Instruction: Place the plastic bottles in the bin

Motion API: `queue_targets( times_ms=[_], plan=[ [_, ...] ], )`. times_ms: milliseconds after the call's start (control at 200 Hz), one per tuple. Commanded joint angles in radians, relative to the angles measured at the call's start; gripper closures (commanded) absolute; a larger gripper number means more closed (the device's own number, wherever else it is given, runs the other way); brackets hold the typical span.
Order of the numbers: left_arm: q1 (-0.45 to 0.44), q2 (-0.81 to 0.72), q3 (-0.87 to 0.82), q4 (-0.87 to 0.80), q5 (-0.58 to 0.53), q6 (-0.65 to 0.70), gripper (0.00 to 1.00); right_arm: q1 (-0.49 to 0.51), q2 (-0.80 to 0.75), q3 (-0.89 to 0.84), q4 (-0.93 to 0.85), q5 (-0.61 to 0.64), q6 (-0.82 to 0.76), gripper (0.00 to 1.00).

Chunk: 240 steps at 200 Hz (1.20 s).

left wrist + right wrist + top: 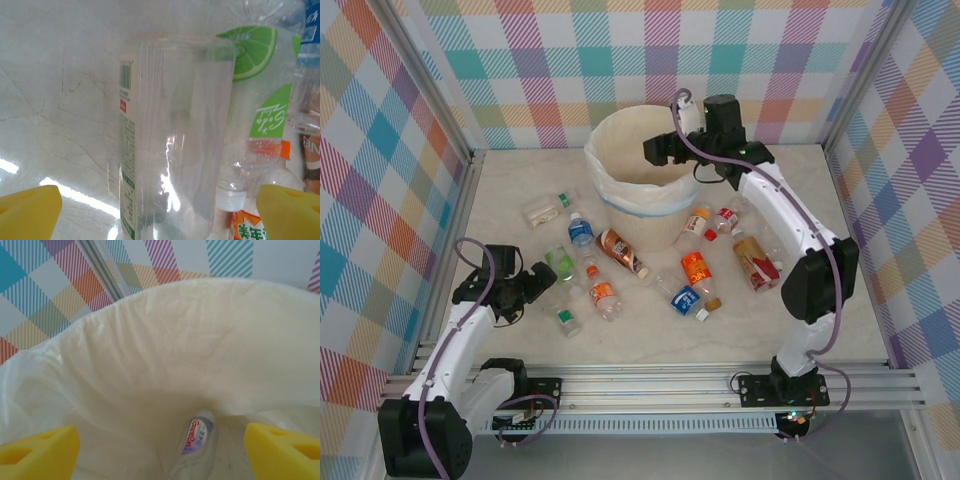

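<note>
The cream-white bin (638,205) stands at the back middle of the table. My right gripper (654,151) hangs open and empty over its mouth. In the right wrist view one bottle with a red and purple label (196,439) lies at the bottom of the bin's bag (165,350), below my right gripper (160,452). Several plastic bottles lie in front of the bin, among them a lime-label one (560,262) and an orange-label one (604,296). My left gripper (544,284) is low at their left edge. It (160,215) is open around a clear bottle with green print (170,145), fingers apart from it.
A lime-label bottle (262,85) and an orange-label bottle (247,227) lie just behind the clear one. More bottles (752,262) lie to the right of the bin. A metal frame rail (650,385) runs along the near edge, and checked walls close the sides and back.
</note>
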Motion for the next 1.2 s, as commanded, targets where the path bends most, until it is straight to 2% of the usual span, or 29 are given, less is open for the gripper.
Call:
queue_targets(
  times_ms=[0, 50, 170, 260, 365, 495, 580, 705, 795, 935, 1025, 1195],
  plan=[
    [0.011, 0.006, 0.015, -0.070, 0.048, 0.015, 0.00, -0.002, -0.112, -0.049, 0.071, 0.027, -0.050, 0.05],
    [0.007, 0.021, 0.031, -0.116, 0.025, 0.007, 0.00, -0.002, -0.159, -0.096, 0.091, 0.035, -0.049, 0.00],
    [-0.016, 0.049, 0.058, -0.179, 0.006, -0.008, 0.00, -0.002, -0.291, -0.257, 0.186, 0.032, -0.042, 0.00],
    [-0.063, 0.047, 0.056, -0.153, 0.029, -0.042, 0.00, -0.002, -0.382, -0.385, 0.262, 0.045, -0.003, 0.00],
    [-0.117, 0.072, 0.055, -0.126, 0.009, -0.069, 0.00, -0.002, -0.471, -0.510, 0.317, 0.046, 0.061, 0.00],
    [-0.121, 0.125, 0.067, -0.055, -0.038, -0.067, 0.00, -0.002, -0.588, -0.692, 0.446, 0.024, 0.113, 0.00],
    [-0.122, 0.143, 0.060, -0.008, -0.116, -0.093, 0.00, -0.001, -0.649, -0.780, 0.508, 0.057, 0.130, 0.00],
    [-0.122, 0.196, 0.043, 0.109, -0.069, -0.063, 0.00, -0.002, -0.705, -0.805, 0.464, 0.112, 0.100, 0.00],
    [-0.122, 0.258, 0.063, 0.122, -0.046, -0.017, 0.02, -0.002, -0.735, -0.817, 0.440, 0.128, 0.080, 0.00],
    [-0.122, 0.296, 0.060, 0.120, -0.092, 0.007, 0.04, -0.002, -0.766, -0.848, 0.444, 0.149, 0.080, 0.00],
    [-0.121, 0.315, 0.035, 0.166, -0.058, 0.016, 0.04, -0.001, -0.778, -0.863, 0.452, 0.155, 0.086, 0.00],
    [-0.121, 0.383, 0.017, 0.162, -0.065, 0.004, 0.14, -0.002, -0.785, -0.874, 0.458, 0.167, 0.081, 0.00]
  ],
)
